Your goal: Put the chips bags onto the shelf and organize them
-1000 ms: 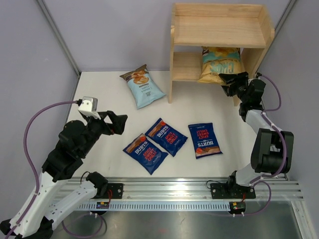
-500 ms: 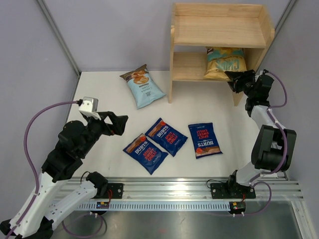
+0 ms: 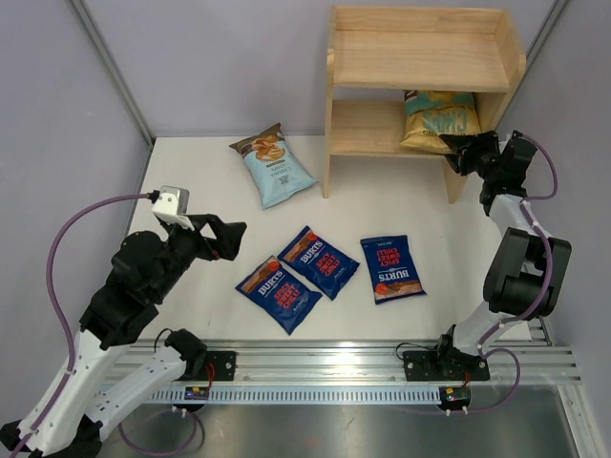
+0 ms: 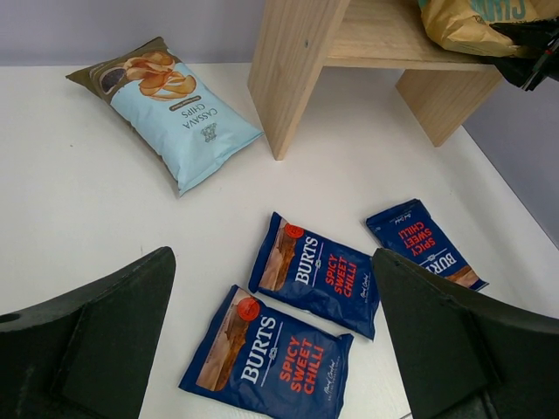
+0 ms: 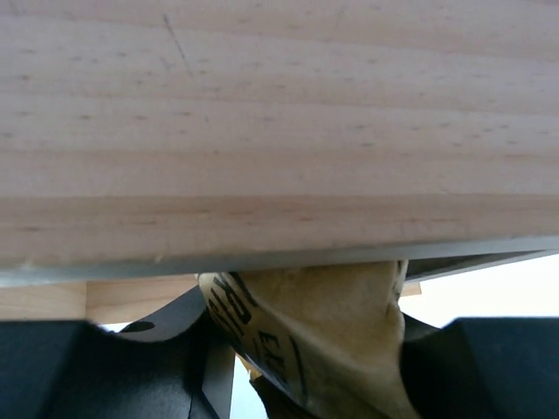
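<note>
On the shelf's lower tier: the yellow-gold bag sits at the right-hand end of the shelf, tipped back, with its lower edge reaching the front lip of the board.
At the shelf's front right corner: the right pincer meets the bag's lower edge. In its own wrist view the dark fingers are clamped on the yellow-gold bag, crinkled foil fills the space between them, and a shelf board runs close overhead.
Left of the shelf: the light blue bag lies flat and face up on the white worktop, near the shelf's left side panel but apart from it.
In front of the shelf: three dark blue bags lie flat and face up, well apart from it. The right Burts bag lies out from the shelf's middle. The middle Burts bag lies to its left with bare worktop between them. The left Burts bag lies just beside the middle one, corner to edge; whether they touch cannot be told.
Far from the shelf, left of the Burts bags: the left pincer hangs above the worktop, its fingers spread wide with nothing between them.
</note>
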